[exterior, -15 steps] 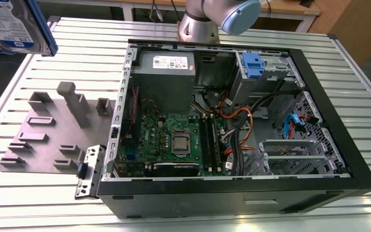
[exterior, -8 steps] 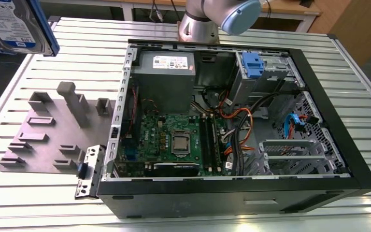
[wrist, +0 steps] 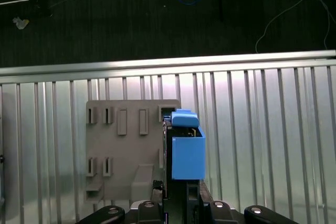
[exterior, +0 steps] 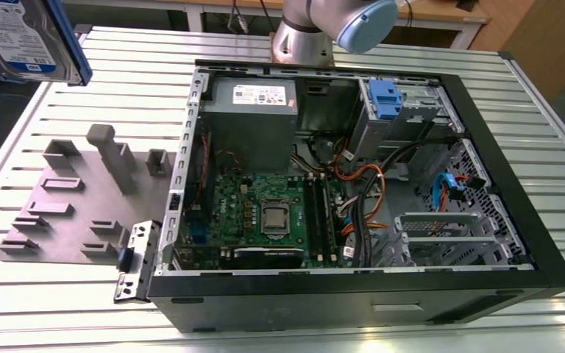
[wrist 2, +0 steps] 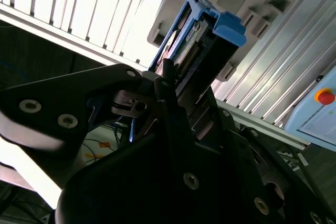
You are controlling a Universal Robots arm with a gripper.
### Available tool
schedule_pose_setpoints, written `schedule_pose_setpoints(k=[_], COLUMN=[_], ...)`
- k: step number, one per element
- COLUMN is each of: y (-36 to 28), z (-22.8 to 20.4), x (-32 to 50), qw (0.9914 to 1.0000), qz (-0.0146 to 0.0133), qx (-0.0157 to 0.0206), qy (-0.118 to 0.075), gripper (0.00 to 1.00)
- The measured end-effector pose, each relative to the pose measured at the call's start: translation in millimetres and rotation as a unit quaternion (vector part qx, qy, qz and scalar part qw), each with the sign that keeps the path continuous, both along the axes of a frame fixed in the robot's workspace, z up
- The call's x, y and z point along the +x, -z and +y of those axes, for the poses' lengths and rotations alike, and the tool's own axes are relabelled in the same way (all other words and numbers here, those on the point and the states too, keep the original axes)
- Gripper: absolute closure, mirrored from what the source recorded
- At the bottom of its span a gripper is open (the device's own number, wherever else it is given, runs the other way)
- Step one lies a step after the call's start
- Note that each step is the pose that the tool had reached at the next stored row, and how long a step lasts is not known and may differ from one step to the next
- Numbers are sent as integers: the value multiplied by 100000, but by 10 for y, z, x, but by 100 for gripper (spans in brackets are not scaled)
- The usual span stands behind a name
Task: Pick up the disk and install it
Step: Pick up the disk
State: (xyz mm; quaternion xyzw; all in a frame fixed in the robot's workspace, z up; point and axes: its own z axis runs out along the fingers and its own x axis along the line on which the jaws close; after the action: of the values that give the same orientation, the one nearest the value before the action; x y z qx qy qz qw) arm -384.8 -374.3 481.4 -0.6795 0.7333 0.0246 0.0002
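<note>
The disk [exterior: 23, 37] hangs high at the exterior view's upper left, above the table's edge, with its white-and-blue label facing the camera and a blue carrier strip down its side. In both wrist views the disk [wrist 2: 202, 38] [wrist: 185, 148] stands on edge in my gripper [wrist 2: 173, 80] [wrist: 176, 195], which is shut on it. Its blue carrier frame points away from the wrist. Below the held disk lies the grey fixture plate [wrist: 123, 150] with its slots.
The open computer case [exterior: 361, 294] lies on the slatted aluminium table [exterior: 57, 294]. Inside are a power-supply box [exterior: 253, 95], a motherboard [exterior: 263, 217], a drive bay with a blue latch [exterior: 385, 99] and a metal cage [exterior: 440, 235]. The arm's base [exterior: 307, 40] stands behind the case.
</note>
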Motion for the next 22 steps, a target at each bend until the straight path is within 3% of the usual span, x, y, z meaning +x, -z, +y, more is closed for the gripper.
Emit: schedule_pose_setpoints(k=[22], y=[1], z=[0], x=[132], qw=[100000], qz=[-7], qx=[13], qy=[-3], gripper=[65])
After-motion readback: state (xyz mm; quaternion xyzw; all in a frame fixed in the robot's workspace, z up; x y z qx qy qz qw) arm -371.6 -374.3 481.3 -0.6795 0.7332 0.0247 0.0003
